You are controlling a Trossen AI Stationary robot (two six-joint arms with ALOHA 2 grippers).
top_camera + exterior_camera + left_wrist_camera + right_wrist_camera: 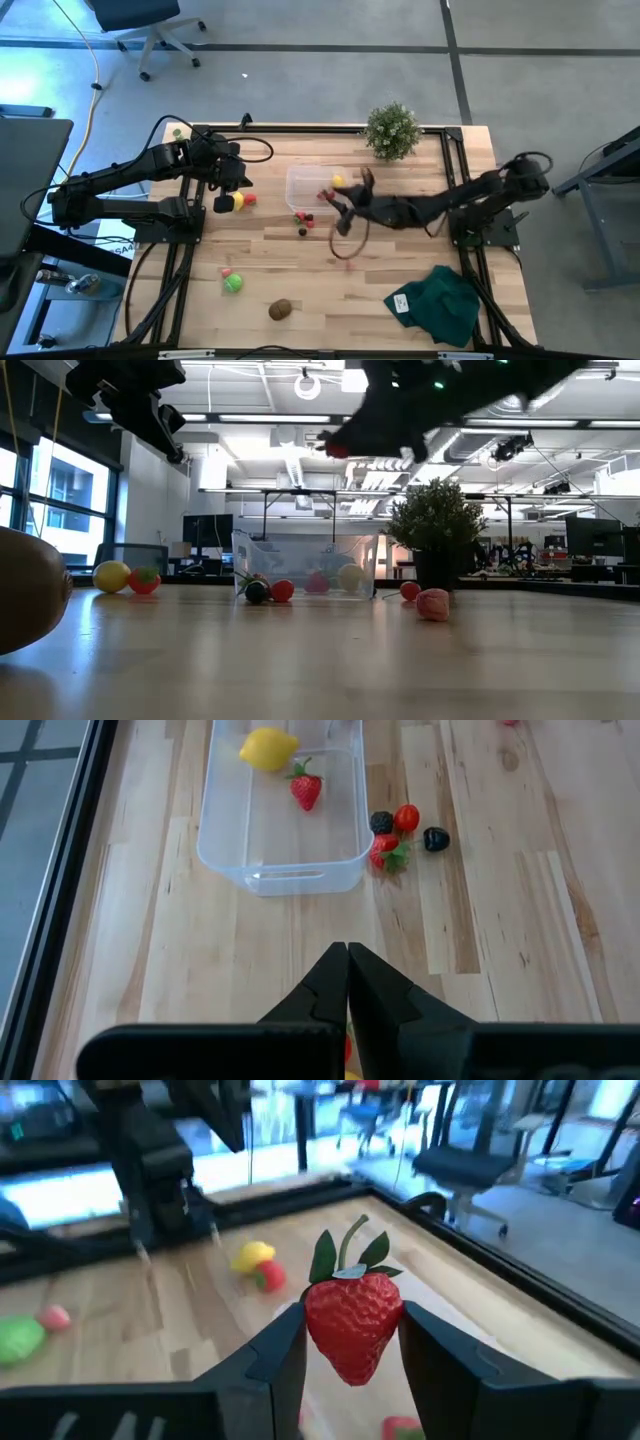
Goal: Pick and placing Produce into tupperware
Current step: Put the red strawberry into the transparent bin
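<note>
Clear plastic tub (280, 820): a lemon (268, 748) and one strawberry (306, 790) are loaded. A second strawberry (352, 1323) is clamped in the right tool (350, 1345), raised above the tub's near end, delivery judged pending. The left tool (347, 980) is clenched empty, well short of the tub. Berries (405, 832) lie just beside the tub; more produce is left on the bench (330, 290).

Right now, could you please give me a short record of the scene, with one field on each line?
right gripper: holds a strawberry, raised above the tupperware
left gripper: shut, empty, waiting beside the tupperware
inside tupperware: lemon and another strawberry
beside tupperware: small red and dark berries
other things: potted plant, green cloth
</note>
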